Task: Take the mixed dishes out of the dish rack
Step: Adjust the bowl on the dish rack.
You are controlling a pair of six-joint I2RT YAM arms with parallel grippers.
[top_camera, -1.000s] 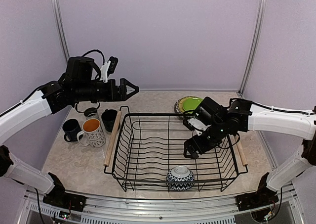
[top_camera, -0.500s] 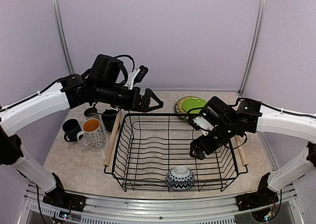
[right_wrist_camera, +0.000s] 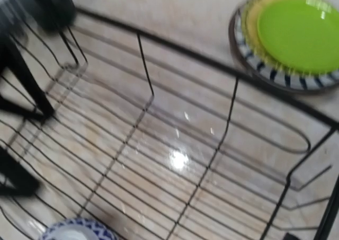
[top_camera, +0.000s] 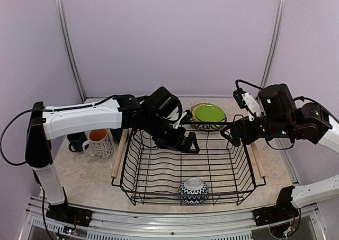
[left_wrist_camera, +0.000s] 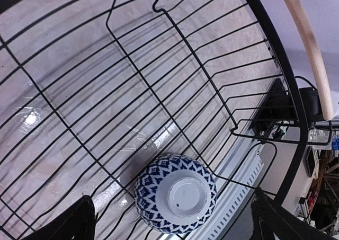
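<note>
Bowl: blue-and-white patterned ceramic bowl (top_camera: 193,190) is lying upside down at the near edge of the black wire dish rack (top_camera: 212,166).
Handling: probably stiff, glazed, slippery and breakable, so gripping across its raised foot looks best.
Left hand (top_camera: 188,144): hovering above the bowl, fingers (left_wrist_camera: 74,224) spread wide, holding nothing.
Right hand (top_camera: 232,135): hanging over the rack's far right corner, apart, empty.

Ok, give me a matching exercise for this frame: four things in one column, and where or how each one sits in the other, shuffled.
1. blue-white patterned bowl
2. lime-green plate
3. white patterned cup
4. left tool

A. on the table, left of the dish rack
B. open, above the rack's floor
C. upside down inside the rack, at its near edge
D. on top of the plate stack behind the rack

Pairs: 1-C, 2-D, 3-A, 4-B
</note>
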